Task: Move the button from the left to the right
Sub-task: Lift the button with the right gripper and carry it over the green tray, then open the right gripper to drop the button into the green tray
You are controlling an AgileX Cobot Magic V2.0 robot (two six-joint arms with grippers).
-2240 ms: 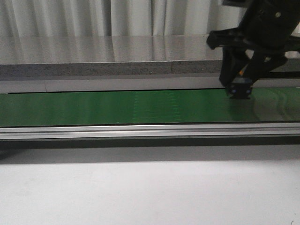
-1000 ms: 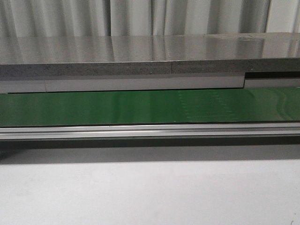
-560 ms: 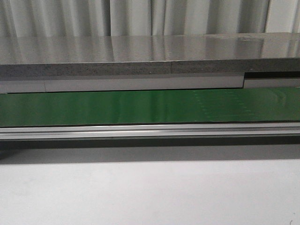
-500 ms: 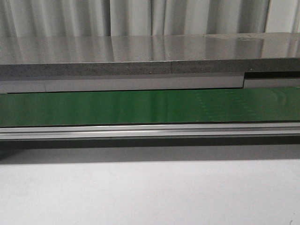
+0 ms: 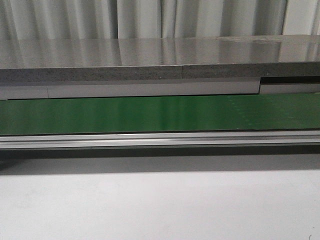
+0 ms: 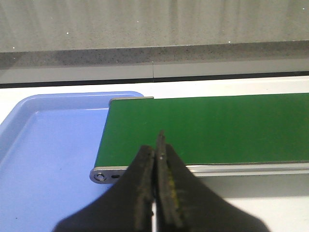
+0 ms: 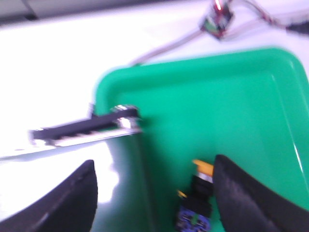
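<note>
The button [image 7: 197,205] lies on its side in a green tray [image 7: 193,67] in the right wrist view: a black block with a yellow-orange cap, a blue end and a tiny green mark. My right gripper [image 7: 154,166] is open above the tray, and the button sits free between the fingers, close to one finger [image 7: 241,193]. My left gripper [image 6: 157,145] is shut and empty, hovering over the left end of the green conveyor belt [image 6: 217,125]. In the front view, neither gripper nor the button shows; only the belt [image 5: 150,114] does.
A blue tray [image 6: 48,145] sits beside the belt's left end. The belt's metal end roller [image 7: 120,116] meets the green tray's edge. A cable with a small connector [image 7: 217,19] lies on the white table beyond the tray. A grey ledge [image 5: 150,72] runs behind the belt.
My right gripper, which held the button over the right part of the belt 2.2 s ago, has left the front view. Faint marks on the belt have drifted right.
</note>
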